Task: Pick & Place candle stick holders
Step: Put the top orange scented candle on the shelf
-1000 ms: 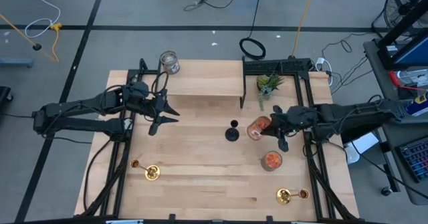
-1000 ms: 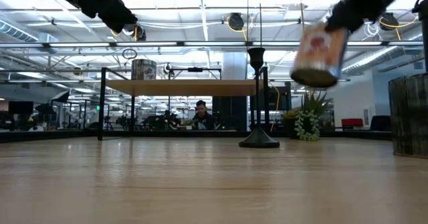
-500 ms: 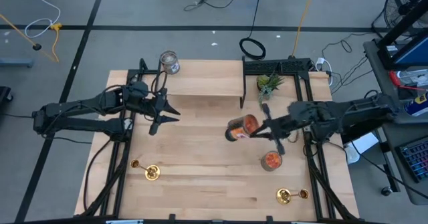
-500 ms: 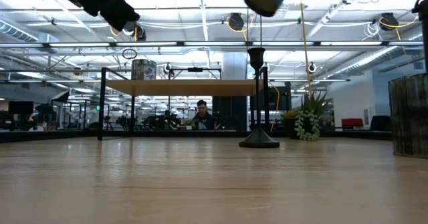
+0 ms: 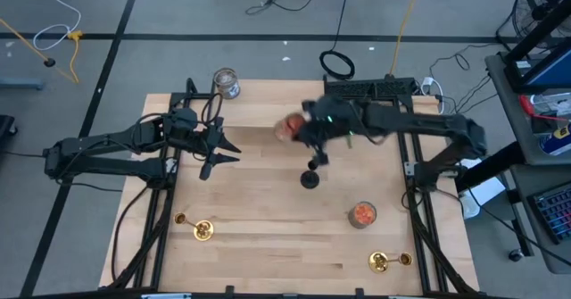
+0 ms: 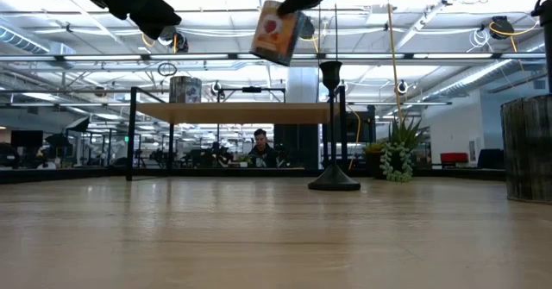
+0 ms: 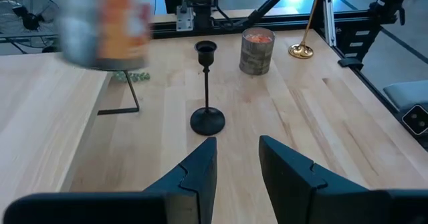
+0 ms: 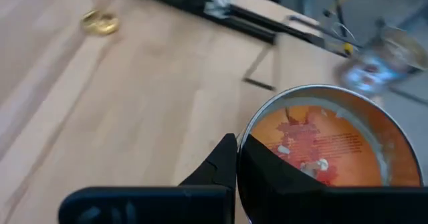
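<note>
My right gripper [image 8: 235,158] was black, and the jar [image 8: 326,144] in it orange inside. One candle stick holder [image 7: 206,89] was black, another [image 5: 198,227] gold, the surface [image 5: 259,219] pale wood.

three candle stick holders [image 5: 310,176], three jars [image 5: 362,214]

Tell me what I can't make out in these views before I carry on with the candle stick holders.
- Orange-filled glass jar carried by the right gripper: motion-blurred in high and left wrist views; its label is unreadable.
- Right gripper's far finger: hidden behind the jar's rim in the right wrist view.
- Two gold candle stick holders: small in the high view, but both upright.
- Black candle stick holder: its top colour is black.
- Left gripper hovers open, empty.
</note>
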{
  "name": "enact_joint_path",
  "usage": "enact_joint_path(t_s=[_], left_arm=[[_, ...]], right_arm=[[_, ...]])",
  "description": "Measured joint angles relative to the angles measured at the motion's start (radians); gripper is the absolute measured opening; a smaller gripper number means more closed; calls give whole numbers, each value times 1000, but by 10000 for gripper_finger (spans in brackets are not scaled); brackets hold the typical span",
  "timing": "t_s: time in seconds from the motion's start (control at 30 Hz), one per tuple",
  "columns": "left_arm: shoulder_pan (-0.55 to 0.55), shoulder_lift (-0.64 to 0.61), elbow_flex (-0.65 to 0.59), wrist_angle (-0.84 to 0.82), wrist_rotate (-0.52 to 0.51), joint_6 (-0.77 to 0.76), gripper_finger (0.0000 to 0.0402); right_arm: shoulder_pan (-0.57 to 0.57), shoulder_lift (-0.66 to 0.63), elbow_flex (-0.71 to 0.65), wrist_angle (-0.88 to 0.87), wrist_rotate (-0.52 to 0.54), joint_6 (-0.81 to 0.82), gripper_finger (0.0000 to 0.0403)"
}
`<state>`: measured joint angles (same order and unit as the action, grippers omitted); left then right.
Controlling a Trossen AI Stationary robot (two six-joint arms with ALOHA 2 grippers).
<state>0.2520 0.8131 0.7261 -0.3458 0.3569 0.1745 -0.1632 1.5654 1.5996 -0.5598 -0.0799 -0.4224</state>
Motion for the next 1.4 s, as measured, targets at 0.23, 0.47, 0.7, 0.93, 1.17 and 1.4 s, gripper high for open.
enact_joint_path(t_s=[0.23,0.47,0.7,0.93,1.17,1.4], left_arm=[[0,0,0,0,0,36,118],[0,0,0,-1,-1,52,118],[0,0,0,-2,-1,53,118],[0,0,0,-2,-1,52,118],[0,0,0,-2,-1,56,118],[0,0,0,-2,0,55,118]], right_arm=[[-130,174,181,18,-3,48,4],[-213,287,197,180,-3,78,4],[-254,339,197,193,-7,85,4],[-281,340,197,216,-80,96,4],[-297,341,197,238,-82,97,9],[-303,340,158,250,-82,112,16]])
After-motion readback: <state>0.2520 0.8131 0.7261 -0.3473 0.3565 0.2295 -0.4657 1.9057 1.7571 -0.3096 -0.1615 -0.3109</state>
